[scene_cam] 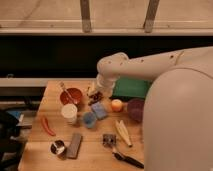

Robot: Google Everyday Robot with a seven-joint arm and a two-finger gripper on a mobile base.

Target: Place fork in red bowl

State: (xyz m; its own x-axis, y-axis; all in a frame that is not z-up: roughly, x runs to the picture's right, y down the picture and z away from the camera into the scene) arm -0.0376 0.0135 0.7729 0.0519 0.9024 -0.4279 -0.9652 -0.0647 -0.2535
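text: none being made out on any item | labels, brands, numbers, signs: none being shown | gripper [94, 93]: being moved high over the table [95, 150], just right of the red bowl [73, 95]

fork [64, 90] rests tilted in red bowl [77, 98], left of gripper [93, 93].
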